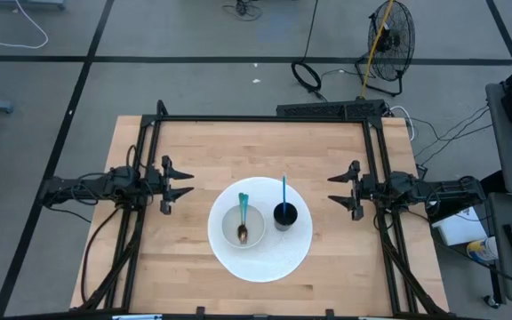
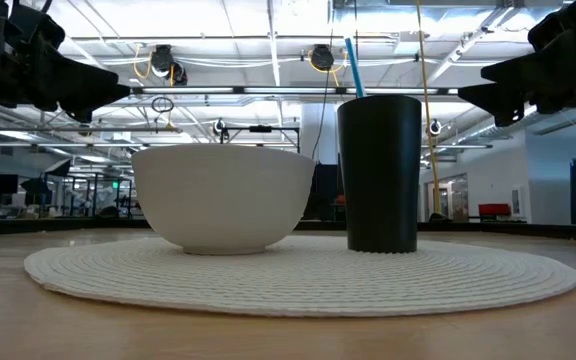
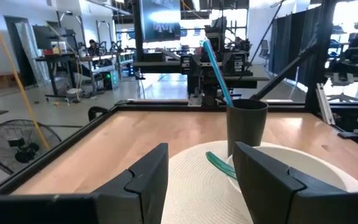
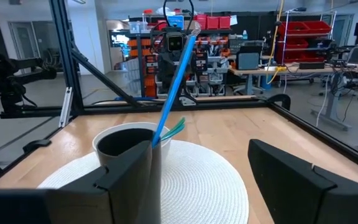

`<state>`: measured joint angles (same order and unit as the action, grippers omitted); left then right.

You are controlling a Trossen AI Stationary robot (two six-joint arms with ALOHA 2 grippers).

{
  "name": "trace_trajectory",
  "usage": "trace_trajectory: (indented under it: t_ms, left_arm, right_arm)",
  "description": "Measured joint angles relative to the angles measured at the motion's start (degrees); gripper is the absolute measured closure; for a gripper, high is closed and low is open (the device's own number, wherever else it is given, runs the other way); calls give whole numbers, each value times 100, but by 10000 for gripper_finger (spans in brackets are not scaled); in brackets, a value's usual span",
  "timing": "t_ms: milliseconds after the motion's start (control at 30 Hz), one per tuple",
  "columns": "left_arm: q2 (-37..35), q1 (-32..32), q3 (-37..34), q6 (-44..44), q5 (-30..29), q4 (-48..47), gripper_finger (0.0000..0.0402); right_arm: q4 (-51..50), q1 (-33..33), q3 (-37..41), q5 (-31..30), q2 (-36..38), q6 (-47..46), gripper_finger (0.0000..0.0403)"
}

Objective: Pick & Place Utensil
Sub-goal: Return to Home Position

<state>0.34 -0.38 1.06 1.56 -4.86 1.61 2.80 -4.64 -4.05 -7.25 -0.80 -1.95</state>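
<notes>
Low view hides the bowl's contents behind its wall, and of the straw I see only the tip above the cup. Both claws are cut off at the top corners there. From above, the spoon lies in the bowl with its green handle poking past the rim, and the dark thing at the bowl's bottom is the spoon's metal head. Bowl and cup stand side by side on the mat, mid-worktop, with the cup on the right. The left claw hangs released to the mat's left and the right claw released to its right, both well apart from the utensils.
</notes>
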Motion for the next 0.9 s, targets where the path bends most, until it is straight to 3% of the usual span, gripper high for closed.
trace_trajectory:
  t_ms: [900]
  left_arm:
    - [2,0,9,-44,33,-109,215]
  right_arm:
    - [-87,2,149,-9,0,115,140]
